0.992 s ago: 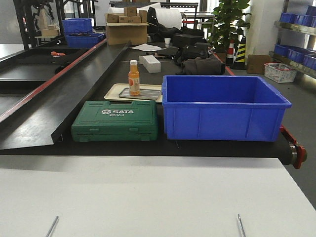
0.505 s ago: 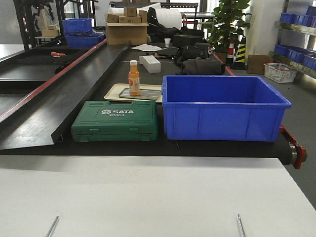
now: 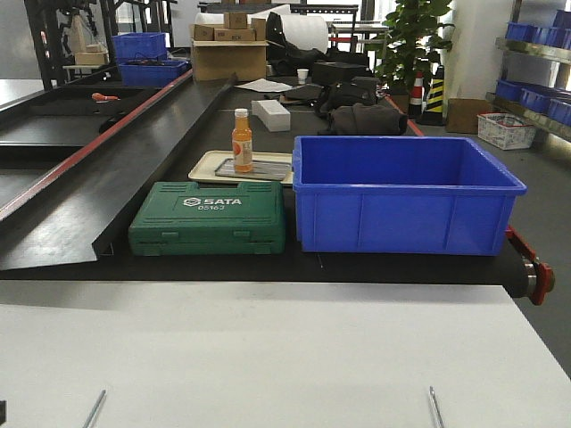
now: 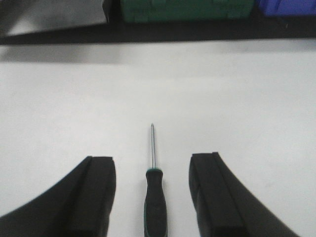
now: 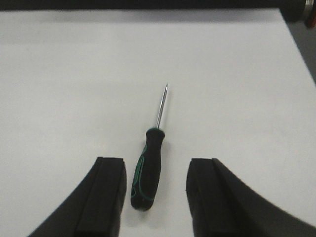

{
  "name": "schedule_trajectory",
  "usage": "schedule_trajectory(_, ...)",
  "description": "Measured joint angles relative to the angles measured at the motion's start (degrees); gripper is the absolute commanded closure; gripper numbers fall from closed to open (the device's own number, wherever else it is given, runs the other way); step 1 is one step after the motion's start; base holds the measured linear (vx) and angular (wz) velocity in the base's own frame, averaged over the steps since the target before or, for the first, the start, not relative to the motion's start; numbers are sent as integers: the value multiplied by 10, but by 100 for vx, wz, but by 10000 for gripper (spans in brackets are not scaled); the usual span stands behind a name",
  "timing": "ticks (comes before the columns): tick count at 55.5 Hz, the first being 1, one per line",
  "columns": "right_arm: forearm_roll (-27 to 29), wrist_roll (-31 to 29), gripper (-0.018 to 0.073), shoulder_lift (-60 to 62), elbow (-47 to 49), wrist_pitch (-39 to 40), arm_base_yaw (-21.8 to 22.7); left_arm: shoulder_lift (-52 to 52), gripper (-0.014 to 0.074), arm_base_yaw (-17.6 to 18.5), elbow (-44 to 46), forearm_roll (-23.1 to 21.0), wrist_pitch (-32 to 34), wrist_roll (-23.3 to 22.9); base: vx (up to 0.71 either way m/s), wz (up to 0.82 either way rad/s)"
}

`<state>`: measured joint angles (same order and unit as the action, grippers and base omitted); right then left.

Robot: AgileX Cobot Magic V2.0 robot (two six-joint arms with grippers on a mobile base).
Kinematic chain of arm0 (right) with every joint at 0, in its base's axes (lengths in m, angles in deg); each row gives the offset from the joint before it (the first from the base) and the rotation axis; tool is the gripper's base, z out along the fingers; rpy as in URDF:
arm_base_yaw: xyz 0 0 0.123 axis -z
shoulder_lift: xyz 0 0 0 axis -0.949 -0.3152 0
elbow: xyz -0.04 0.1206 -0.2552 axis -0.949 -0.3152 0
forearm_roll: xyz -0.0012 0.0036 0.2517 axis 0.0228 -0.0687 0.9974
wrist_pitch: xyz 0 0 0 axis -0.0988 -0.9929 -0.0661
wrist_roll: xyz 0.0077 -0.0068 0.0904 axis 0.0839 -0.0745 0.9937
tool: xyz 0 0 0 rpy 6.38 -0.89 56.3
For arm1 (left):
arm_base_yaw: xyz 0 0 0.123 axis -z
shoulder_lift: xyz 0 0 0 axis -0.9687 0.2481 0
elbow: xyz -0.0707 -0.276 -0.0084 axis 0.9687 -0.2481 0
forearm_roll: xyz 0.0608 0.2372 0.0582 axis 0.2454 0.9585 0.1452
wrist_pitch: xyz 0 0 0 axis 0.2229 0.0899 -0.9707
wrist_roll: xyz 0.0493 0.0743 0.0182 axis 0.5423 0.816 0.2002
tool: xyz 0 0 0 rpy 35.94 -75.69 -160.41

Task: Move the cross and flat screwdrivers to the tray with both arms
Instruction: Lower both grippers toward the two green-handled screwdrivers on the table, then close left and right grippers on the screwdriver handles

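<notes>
Two screwdrivers with black-and-green handles lie on the white table. In the front view only their metal shafts show, at bottom left [image 3: 94, 409] and bottom right [image 3: 434, 407]. In the left wrist view one screwdriver [image 4: 155, 200] lies between the fingers of my open left gripper [image 4: 152, 165], untouched. In the right wrist view the other screwdriver [image 5: 148, 168] lies between the fingers of my open right gripper [image 5: 156, 168], nearer the left finger. The beige tray [image 3: 207, 165] sits on the black surface behind the green case, with an orange bottle [image 3: 242, 141] standing in it.
A green SATA tool case [image 3: 210, 218] and a large blue bin [image 3: 401, 205] stand on the black conveyor past the white table's far edge. A black ramp [image 3: 98, 192] rises at the left. Boxes and clutter lie farther back.
A small dark piece of the left arm has come into the front view's bottom left corner. The screwdrivers and other objects have not moved.
</notes>
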<state>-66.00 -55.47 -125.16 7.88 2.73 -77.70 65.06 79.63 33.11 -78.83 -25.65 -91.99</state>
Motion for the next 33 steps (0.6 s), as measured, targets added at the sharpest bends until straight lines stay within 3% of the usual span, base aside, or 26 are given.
schedule_trajectory(15, 24, 27, 165, -122, 125, -148, 0, 205, 117, 0, 136, 0, -131, 6, 0, 0)
schedule_trajectory(33, 24, 28, 165, -197, 167, -144, 0, 431, 117, 0, 320, 0, -244, 48, 0, 0)
